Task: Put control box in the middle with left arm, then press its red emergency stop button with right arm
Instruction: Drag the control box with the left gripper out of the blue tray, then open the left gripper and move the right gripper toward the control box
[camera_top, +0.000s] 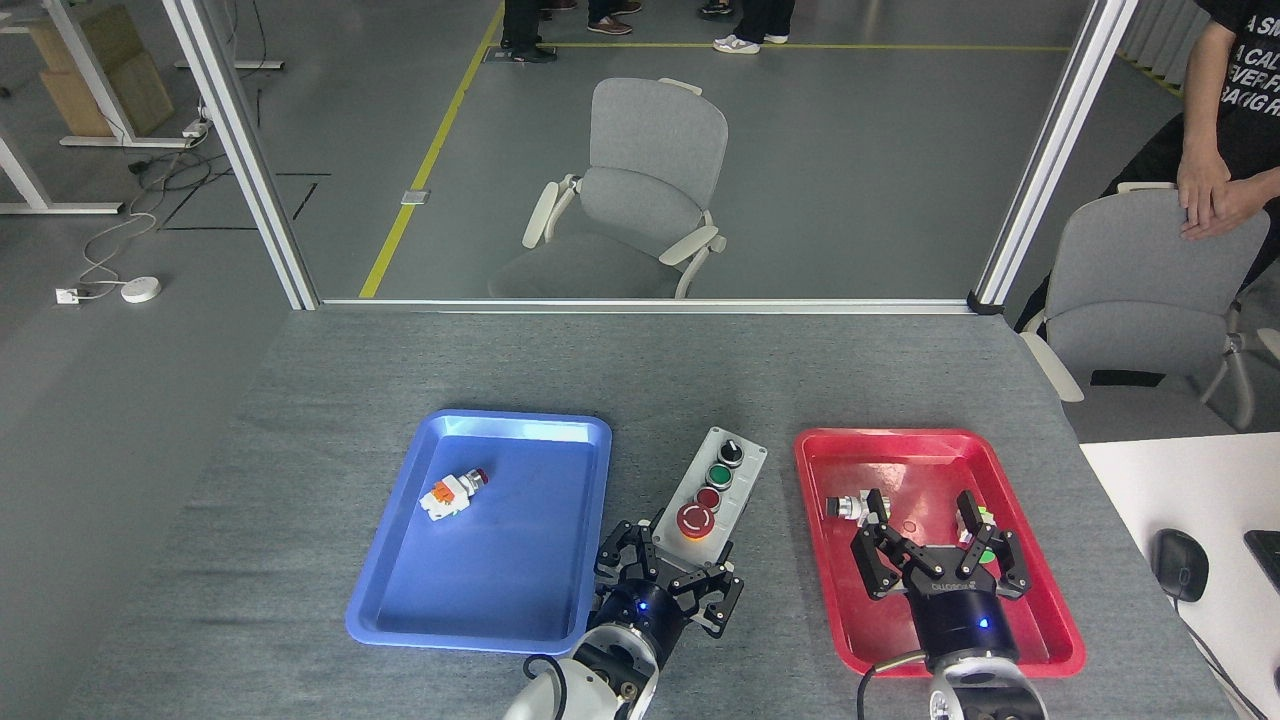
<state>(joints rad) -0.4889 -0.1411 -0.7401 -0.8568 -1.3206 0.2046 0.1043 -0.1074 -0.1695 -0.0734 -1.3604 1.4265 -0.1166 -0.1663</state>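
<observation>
The control box (715, 484) is a light-grey oblong with a black base, lying tilted between the two trays, its far end leaning right. Its red emergency stop button (695, 520) with a yellow ring is at the near end, with a small red, a green and a black knob beyond. My left gripper (672, 566) is shut on the box's near end. My right gripper (937, 537) is open over the red tray (1040, 610), holding nothing.
A blue tray (500, 600) on the left holds a small white-and-orange switch (452, 492). The red tray holds a small metal part (850, 507) and a green piece (985, 520). Grey chairs (640, 190) and a person's hands (1215, 195) lie beyond the table.
</observation>
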